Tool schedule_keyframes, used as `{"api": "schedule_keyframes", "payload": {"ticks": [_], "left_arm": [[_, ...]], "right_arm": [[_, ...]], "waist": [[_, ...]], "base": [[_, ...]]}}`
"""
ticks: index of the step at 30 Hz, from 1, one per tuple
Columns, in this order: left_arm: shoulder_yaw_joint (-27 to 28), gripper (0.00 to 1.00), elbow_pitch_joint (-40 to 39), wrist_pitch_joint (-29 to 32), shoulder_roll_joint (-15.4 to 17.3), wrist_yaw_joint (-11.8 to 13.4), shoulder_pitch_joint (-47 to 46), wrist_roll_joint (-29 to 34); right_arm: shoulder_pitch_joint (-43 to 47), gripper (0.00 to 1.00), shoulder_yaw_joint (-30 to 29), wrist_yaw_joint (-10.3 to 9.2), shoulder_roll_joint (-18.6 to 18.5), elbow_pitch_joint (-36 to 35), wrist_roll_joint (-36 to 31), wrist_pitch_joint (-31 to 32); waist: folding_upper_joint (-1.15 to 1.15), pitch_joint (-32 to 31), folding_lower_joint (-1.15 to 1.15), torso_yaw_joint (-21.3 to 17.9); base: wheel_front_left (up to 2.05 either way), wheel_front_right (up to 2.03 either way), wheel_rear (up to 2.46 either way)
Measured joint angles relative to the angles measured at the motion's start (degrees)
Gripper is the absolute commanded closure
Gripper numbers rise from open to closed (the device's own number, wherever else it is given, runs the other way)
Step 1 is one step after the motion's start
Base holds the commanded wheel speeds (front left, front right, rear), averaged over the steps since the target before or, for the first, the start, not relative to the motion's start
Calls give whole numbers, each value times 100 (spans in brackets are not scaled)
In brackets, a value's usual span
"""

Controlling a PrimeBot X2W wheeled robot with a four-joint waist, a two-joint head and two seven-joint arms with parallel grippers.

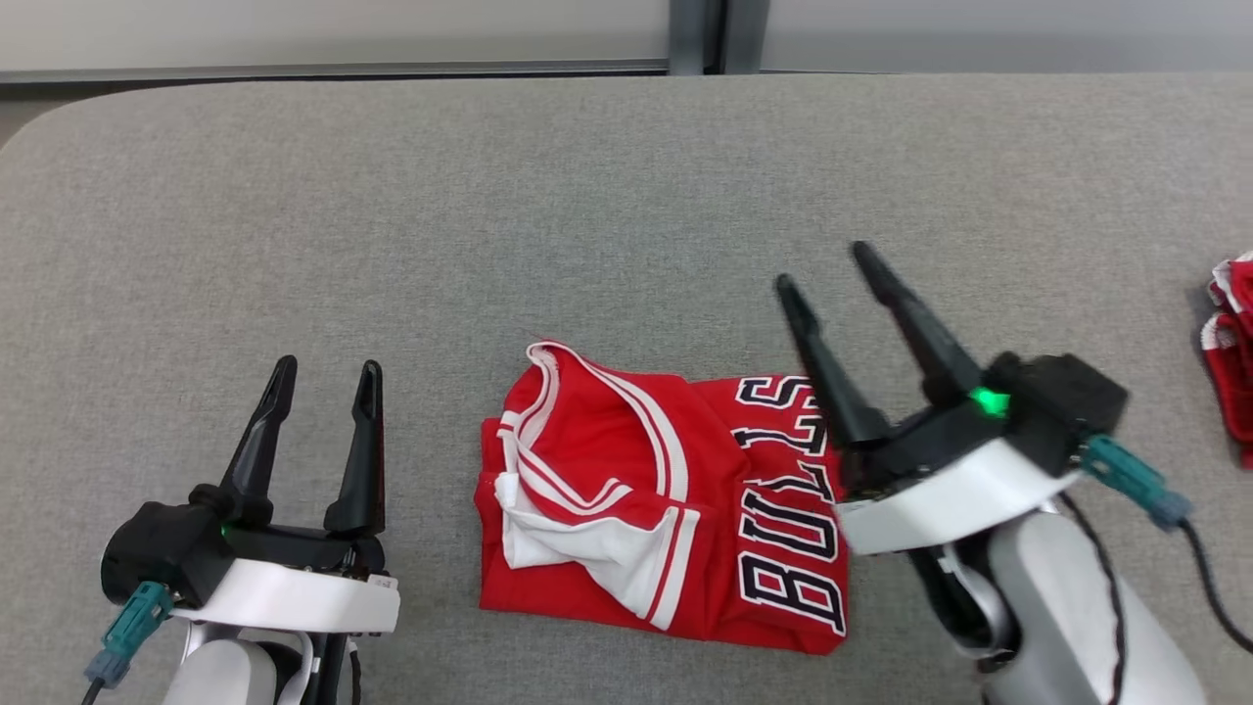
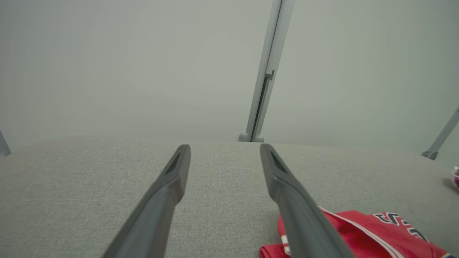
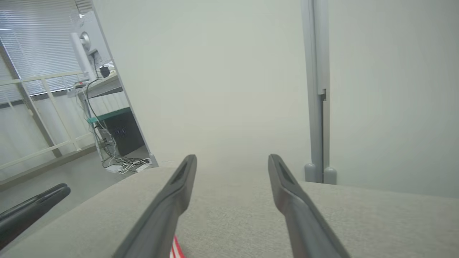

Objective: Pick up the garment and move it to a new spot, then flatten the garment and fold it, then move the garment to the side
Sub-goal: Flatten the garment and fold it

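Red and folded into a rough square, the garment lies on the near middle of the grey cloth-covered table, white-trimmed neckline to the left and dark block lettering along its right side. The left gripper sits near the table's left front, well apart from the garment, its two fingers spread wide with nothing between them; from its own wrist the garment shows at the lower right. The right gripper stands at the garment's right edge, its body covering part of the lettering, fingers wide apart, pointing far and slightly left, holding nothing. Whether it touches the cloth I cannot tell. Another red bundle lies at the far right edge.
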Motion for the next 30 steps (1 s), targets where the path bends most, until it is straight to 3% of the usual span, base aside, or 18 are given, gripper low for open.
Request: {"api": "schedule_keyframes", "payload": {"ticks": [7, 12, 19, 30], "left_arm": [[77, 0, -8, 24, 129, 79, 63, 30], [126, 0, -13, 63, 182, 112, 130, 32], [129, 0, -19, 136, 225, 157, 237, -18], [68, 0, -60, 201, 257, 203, 232, -48]], "right_arm": [[1038, 0, -1626, 0, -321, -691, -413, 287], [1921, 0, -2303, 0, -397, -1214, -611, 561], [2320, 0, -2520, 0, -270, -1731, -723, 764], [2330, 0, -2454, 0, -227, -1788, -734, 907]], "waist": [[0, -97, 0, -273], [0, -143, 0, -396], [0, -154, 0, -521], [0, -173, 0, -486]], "base": [[0, 0, 0], [0, 0, 0], [0, 0, 0], [0, 0, 0]]}}
